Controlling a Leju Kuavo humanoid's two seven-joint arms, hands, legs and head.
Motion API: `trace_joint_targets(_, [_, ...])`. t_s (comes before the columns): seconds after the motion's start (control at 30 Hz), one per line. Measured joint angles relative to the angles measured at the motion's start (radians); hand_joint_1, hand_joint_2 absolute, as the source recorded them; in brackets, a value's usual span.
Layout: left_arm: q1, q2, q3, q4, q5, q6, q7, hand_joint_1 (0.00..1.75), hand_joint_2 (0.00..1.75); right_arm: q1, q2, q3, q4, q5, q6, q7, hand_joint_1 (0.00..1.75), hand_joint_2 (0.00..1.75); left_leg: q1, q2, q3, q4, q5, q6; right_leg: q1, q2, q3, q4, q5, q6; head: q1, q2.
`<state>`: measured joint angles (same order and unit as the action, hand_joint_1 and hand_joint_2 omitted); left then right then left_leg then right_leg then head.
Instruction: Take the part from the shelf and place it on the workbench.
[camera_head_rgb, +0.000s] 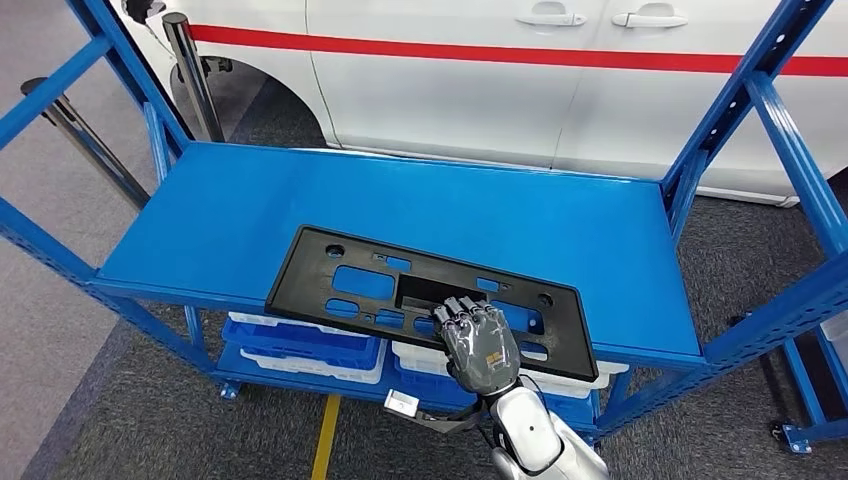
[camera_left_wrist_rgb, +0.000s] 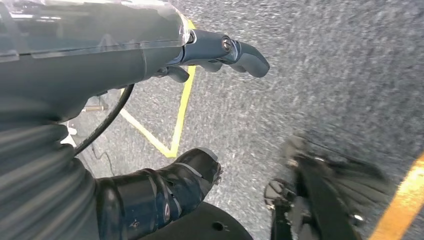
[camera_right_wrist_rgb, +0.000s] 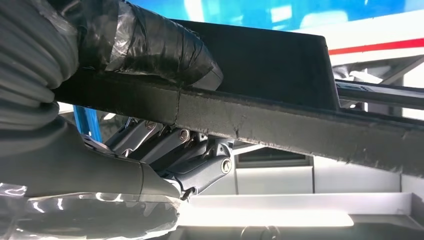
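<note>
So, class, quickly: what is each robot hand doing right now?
Left hand: open, holding nothing, hanging over the floor.
Right hand: grips the front edge of the black part above the blue shelf.

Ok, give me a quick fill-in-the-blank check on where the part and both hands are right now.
1. The black part is held above the ____ shelf.
2. The ____ robot hand grips the part's near edge.
3. The left robot hand hangs over the floor and holds ____.
4. Behind the shelf stands a white ____ with a red stripe.

Missing words: blue; right; nothing; vehicle
</note>
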<state>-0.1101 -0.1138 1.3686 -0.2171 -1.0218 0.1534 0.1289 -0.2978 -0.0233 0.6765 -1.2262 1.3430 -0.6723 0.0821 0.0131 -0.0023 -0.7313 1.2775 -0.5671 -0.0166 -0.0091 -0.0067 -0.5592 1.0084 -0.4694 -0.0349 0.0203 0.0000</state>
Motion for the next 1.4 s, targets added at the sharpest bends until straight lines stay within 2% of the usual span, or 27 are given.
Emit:
trace_joint_targets(0.07, [-0.001, 0.0, 0.0, 0.0, 0.0, 0.0, 0.0, 0.0, 1.75, 0.002, 0.0, 0.0, 0.002, 0.0, 0.0, 0.0, 1.73, 1.75, 0.002, 0.0, 0.039, 0.008, 0.034, -0.002, 0.0, -0.002, -0.031, 0.01, 0.017, 0.003, 0.0, 0.0])
trace_joint_targets(0.13, [-0.002, 0.002, -0.002, 0.0, 0.0, 0.0, 0.0, 0.0, 1.75, 0.002, 0.0, -0.001, 0.003, 0.0, 0.0, 0.0, 1.73, 1.75, 0.002, 0.0, 0.134, -0.106, 0.069, 0.004, 0.0, -0.002, -0.057, 0.023, 0.029, 0.009, 0.0, 0.0])
trace_joint_targets(0.2, [-0.004, 0.003, -0.004, 0.0, 0.0, 0.0, 0.0, 0.0, 1.75, 0.003, 0.0, -0.002, 0.003, 0.0, 0.0, 0.0, 1.73, 1.75, -0.002, -0.002, 0.216, -0.229, 0.056, 0.013, 0.001, -0.003, -0.072, 0.032, 0.041, 0.019, 0.0, 0.0])
trace_joint_targets(0.23, [-0.005, 0.004, -0.005, 0.0, 0.0, 0.0, 0.0, 0.0, 1.75, 0.003, 0.0, -0.003, 0.003, -0.001, 0.0, 0.0, 1.73, 1.75, -0.005, -0.003, 0.232, -0.259, 0.047, 0.018, 0.002, -0.004, -0.075, 0.032, 0.047, 0.025, 0.0, 0.0])
trace_joint_targets(0.3, [-0.005, 0.004, -0.005, 0.0, 0.0, 0.0, 0.0, 0.0, 1.75, 0.004, 0.0, -0.005, 0.004, -0.002, 0.0, 0.0, 1.73, 1.75, -0.006, -0.002, 0.23, -0.274, 0.057, 0.03, 0.0, -0.004, -0.078, 0.03, 0.06, 0.038, 0.001, 0.0])
trace_joint_targets(0.33, [-0.005, 0.004, -0.005, 0.0, 0.0, 0.0, 0.0, 0.0, 1.75, 0.005, 0.0, -0.006, 0.004, -0.002, 0.0, 0.0, 1.73, 1.75, -0.005, 0.001, 0.224, -0.279, 0.066, 0.037, -0.001, -0.002, -0.082, 0.036, 0.05, 0.043, 0.001, 0.0])
trace_joint_targets(0.37, [-0.006, 0.004, -0.005, 0.0, 0.0, 0.0, 0.0, 0.0, 1.75, 0.005, 0.0, -0.006, 0.005, -0.002, 0.0, 0.0, 1.73, 1.75, -0.002, 0.005, 0.216, -0.283, 0.079, 0.047, -0.001, 0.001, -0.09, 0.055, 0.022, 0.047, 0.002, 0.0])
trace_joint_targets(0.47, [-0.006, 0.004, -0.006, 0.0, 0.0, 0.0, 0.0, 0.0, 1.75, 0.008, -0.001, -0.007, 0.007, -0.002, 0.0, 0.0, 1.73, 1.75, -0.002, 0.01, 0.174, -0.284, 0.116, 0.061, -0.004, 0.005, -0.128, 0.206, -0.123, 0.055, 0.004, 0.0])
trace_joint_targets(0.5, [-0.006, 0.004, -0.006, 0.0, 0.0, 0.0, 0.0, 0.0, 1.75, 0.009, -0.001, -0.007, 0.008, -0.002, 0.0, 0.0, 1.73, 1.75, -0.003, 0.011, 0.158, -0.282, 0.127, 0.06, -0.005, 0.005, -0.134, 0.258, -0.149, 0.057, 0.004, 0.0])
trace_joint_targets(0.53, [-0.006, 0.004, -0.006, 0.0, 0.0, 0.0, 0.0, 0.0, 1.75, 0.01, -0.001, -0.007, 0.009, -0.002, 0.0, 0.0, 1.73, 1.75, -0.003, 0.011, 0.14, -0.279, 0.137, 0.059, -0.005, 0.005, -0.129, 0.289, -0.148, 0.059, 0.004, 0.0])
trace_joint_targets(0.57, [-0.006, 0.004, -0.006, 0.0, 0.0, 0.0, 0.0, 0.0, 1.75, 0.011, -0.001, -0.007, 0.01, -0.002, 0.0, 0.0, 1.73, 1.75, -0.003, 0.011, 0.123, -0.275, 0.147, 0.057, -0.005, 0.005, -0.109, 0.287, -0.124, 0.059, 0.004, 0.0])
trace_joint_targets(0.63, [-0.006, 0.004, -0.006, 0.0, 0.0, -0.001, 0.0, 0.0, 1.75, 0.011, -0.001, -0.007, 0.011, -0.002, 0.0, 0.0, 1.73, 1.75, -0.003, 0.011, 0.092, -0.263, 0.165, 0.051, -0.006, 0.005, -0.026, 0.194, -0.071, 0.055, 0.004, 0.0])
trace_joint_targets(0.7, [-0.006, 0.004, -0.006, 0.0, 0.0, -0.001, 0.0, 0.0, 1.75, 0.011, -0.001, -0.007, 0.011, -0.002, 0.0, 0.0, 1.73, 1.75, -0.005, 0.01, 0.074, -0.252, 0.179, 0.04, -0.001, 0.006, 0.062, 0.063, -0.075, 0.047, 0.003, 0.0])
trace_joint_targets(0.73, [-0.005, 0.004, -0.006, 0.0, 0.0, -0.001, 0.0, 0.0, 1.75, 0.011, -0.001, -0.007, 0.01, -0.002, 0.0, 0.0, 1.73, 1.75, -0.006, 0.01, 0.071, -0.25, 0.186, 0.034, 0.001, 0.007, 0.084, 0.024, -0.086, 0.042, 0.004, 0.0])
trace_joint_targets(0.8, [-0.003, 0.004, -0.006, 0.0, 0.0, -0.001, 0.0, 0.0, 1.75, 0.011, 0.0, -0.007, 0.01, -0.002, 0.0, 0.0, 1.73, 1.75, -0.005, 0.009, 0.068, -0.255, 0.204, 0.021, 0.005, 0.007, 0.081, 0.011, -0.08, 0.031, 0.005, 0.0])
trace_joint_targets(0.83, [-0.003, 0.005, -0.006, 0.0, 0.0, 0.0, 0.0, 0.0, 1.75, 0.011, 0.0, -0.007, 0.011, -0.002, 0.0, 0.0, 1.73, 1.75, -0.004, 0.008, 0.063, -0.253, 0.201, 0.015, 0.003, 0.005, 0.073, 0.009, -0.07, 0.023, 0.006, 0.0])
trace_joint_targets(0.9, [-0.001, 0.005, -0.006, 0.0, 0.0, 0.0, 0.0, 0.0, 1.75, 0.011, 0.0, -0.007, 0.011, -0.002, 0.0, 0.0, 1.73, 1.75, -0.001, 0.006, 0.044, -0.211, 0.136, 0.004, 0.0, 0.001, 0.048, 0.008, -0.045, 0.005, 0.004, 0.0])
trace_joint_targets(0.97, [-0.001, 0.005, -0.006, 0.0, 0.0, -0.001, 0.0, 0.0, 1.75, 0.011, 0.0, -0.007, 0.011, -0.002, 0.0, 0.0, 1.73, 1.75, 0.001, 0.006, 0.018, -0.097, 0.025, -0.004, 0.0, -0.001, 0.017, 0.009, -0.018, -0.004, 0.002, 0.0])
trace_joint_targets(1.0, [-0.001, 0.005, -0.006, 0.0, 0.0, -0.001, 0.0, 0.0, 1.75, 0.012, 0.0, -0.007, 0.011, -0.002, 0.0, 0.0, 1.73, 1.75, 0.001, 0.007, 0.009, -0.035, -0.006, -0.006, 0.001, -0.001, 0.0, 0.011, -0.006, -0.004, 0.001, 0.0])
trace_joint_targets(1.03, [-0.001, 0.004, -0.006, 0.0, 0.0, -0.002, 0.001, 0.0, 1.75, 0.012, 0.0, -0.007, 0.011, -0.002, 0.001, 0.0, 1.73, 1.75, 0.001, 0.007, 0.009, 0.013, -0.013, -0.008, 0.003, -0.001, -0.018, 0.015, 0.006, -0.004, 0.001, 0.0])
trace_joint_targets(1.07, [-0.002, 0.004, -0.006, 0.0, 0.0, -0.003, 0.001, 0.0, 1.75, 0.013, 0.0, -0.007, 0.012, -0.002, 0.001, 0.0, 1.73, 1.75, 0.001, 0.007, 0.022, 0.032, 0.004, -0.007, 0.004, -0.001, -0.036, 0.019, 0.017, -0.004, 0.001, 0.0])
trace_joint_targets(1.13, [-0.002, 0.004, -0.006, 0.0, -0.001, -0.004, 0.001, 0.0, 1.75, 0.013, 0.0, -0.007, 0.012, -0.002, 0.002, 0.0, 1.73, 1.75, 0.0, 0.006, 0.095, -0.026, 0.057, 0.0, 0.006, -0.002, -0.07, 0.028, 0.036, -0.001, 0.001, 0.0])
trace_joint_targets(1.2, [-0.004, 0.006, -0.007, 0.0, -0.002, -0.004, 0.001, 0.0, 1.75, 0.014, 0.001, -0.008, 0.011, -0.003, 0.002, 0.0, 1.73, 1.75, -0.006, 0.005, 0.21, -0.177, 0.053, 0.013, 0.008, -0.001, -0.092, 0.036, 0.053, 0.006, 0.002, 0.0])
trace_joint_targets(1.27, [-0.005, 0.008, -0.008, 0.0, -0.003, -0.004, 0.0, 0.0, 1.75, 0.014, 0.002, -0.008, 0.009, -0.025, 0.006, -0.009, 1.73, 1.75, -0.013, 0.003, 0.271, -0.277, 0.028, 0.023, 0.007, -0.003, -0.099, 0.034, 0.072, 0.017, 0.002, 0.0])
trace_joint_targets(1.33, [-0.005, 0.007, -0.009, 0.0, -0.003, -0.006, 0.0, 0.0, 1.75, 0.016, 0.004, -0.009, 0.007, -0.097, 0.022, -0.048, 1.73, 1.75, -0.014, 0.006, 0.264, -0.294, 0.043, 0.032, 0.004, -0.003, -0.101, 0.028, 0.088, 0.029, 0.002, 0.0])
trace_joint_targets(1.37, [-0.006, 0.006, -0.009, 0.0, -0.002, -0.006, 0.0, 0.0, 1.75, 0.018, 0.004, -0.009, 0.005, -0.156, 0.039, -0.08, 1.73, 1.75, -0.011, 0.008, 0.256, -0.298, 0.055, 0.039, 0.004, -0.001, -0.107, 0.034, 0.074, 0.033, 0.002, 0.0])
trace_joint_targets(1.4, [-0.006, 0.005, -0.01, 0.0, -0.001, -0.007, 0.0, 0.0, 1.75, 0.02, 0.004, -0.008, 0.001, -0.23, 0.064, -0.12, 1.73, 1.75, -0.008, 0.011, 0.246, -0.302, 0.069, 0.048, 0.004, 0.002, -0.116, 0.056, 0.041, 0.037, 0.003, 0.0])
